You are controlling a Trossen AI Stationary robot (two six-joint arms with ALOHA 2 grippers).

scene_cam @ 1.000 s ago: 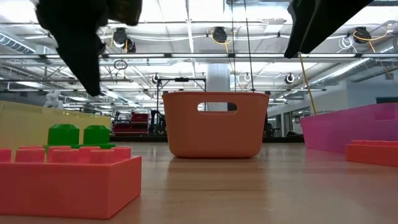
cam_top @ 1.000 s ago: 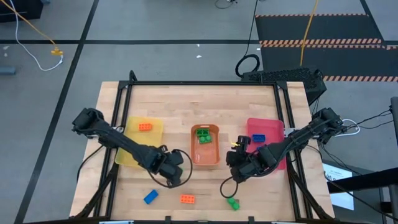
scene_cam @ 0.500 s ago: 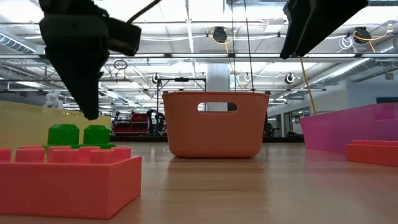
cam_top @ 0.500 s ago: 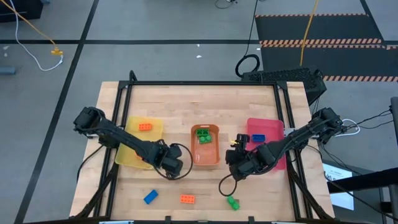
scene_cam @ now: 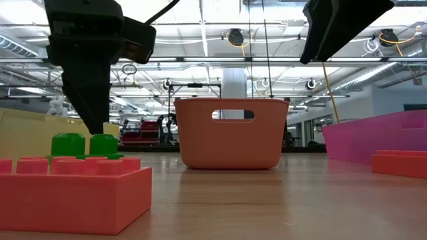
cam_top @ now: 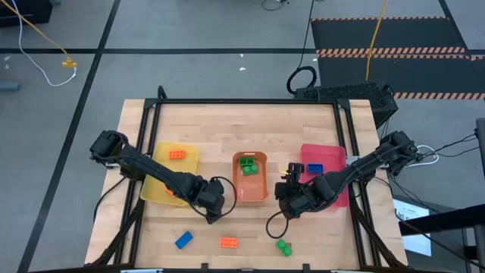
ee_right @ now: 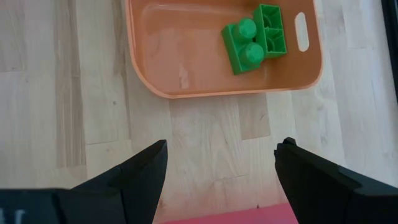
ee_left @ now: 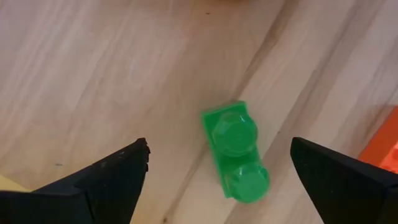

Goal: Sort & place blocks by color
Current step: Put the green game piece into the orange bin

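Left wrist view has the clearest look: a green block (ee_left: pixel 235 152) sits flat on the counter (ee_left: pixel 93 62), studs up, right under the gap of the left end effector (ee_left: pixel 219 148). Its two fingers are spread wide, one on each side of the block, touching nothing. The block's two studs line up roughly crosswise to the line between the fingertips, just a bit skewed, so closing should pinch its long sides. An orange block (ee_left: pixel 388 155) lies just beside it, worth watching.

Low view agrees: the left end effector (scene_cam: pixel 93 120) hangs just over the green block (scene_cam: pixel 85 145), apart from it.

The right end effector (cam_top: pixel 292 199) waits between the orange tray (cam_top: pixel 249 178) and the pink one, fingers apart and empty, so the left arm is clearly nearer.
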